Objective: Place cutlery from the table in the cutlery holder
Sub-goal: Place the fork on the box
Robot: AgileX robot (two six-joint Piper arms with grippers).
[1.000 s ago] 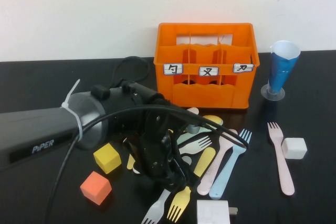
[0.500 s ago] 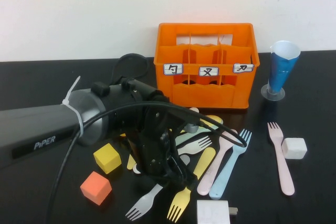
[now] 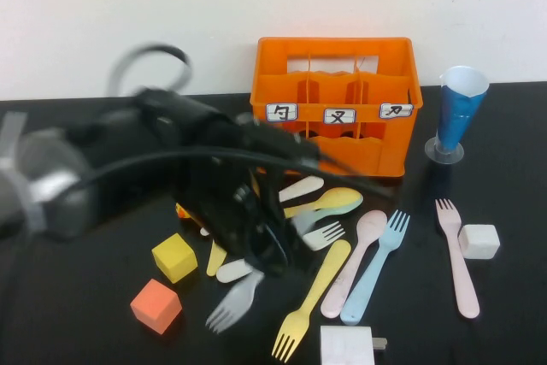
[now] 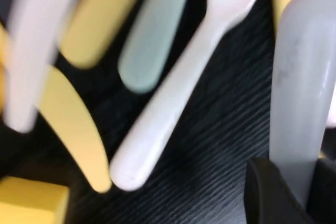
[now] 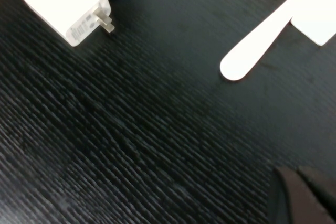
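My left gripper (image 3: 263, 262) is shut on the handle of a grey fork (image 3: 229, 303), low over the black table (image 3: 85, 331) beside the cutlery pile. In the left wrist view the grey fork's handle (image 4: 302, 87) runs into the gripper (image 4: 302, 184). Loose cutlery lies nearby: a yellow fork (image 3: 312, 301), pink spoon (image 3: 355, 267), blue fork (image 3: 376, 267), pink fork (image 3: 457, 258), white fork (image 3: 320, 235) and yellow spoon (image 3: 329, 203). The orange cutlery holder (image 3: 335, 138) stands behind them. My right gripper (image 5: 304, 198) is shut and holds nothing, well above bare table.
A yellow cube (image 3: 174, 257) and an orange cube (image 3: 156, 305) sit left of the pile. A white charger (image 3: 346, 345) lies at the front edge and a white cube (image 3: 479, 241) by the pink fork. A blue cone cup (image 3: 459, 113) stands right of the holder.
The left gripper has closed on the grey fork's handle and lifted it straight up out of the pile. The left arm is moving up, blurred with motion.
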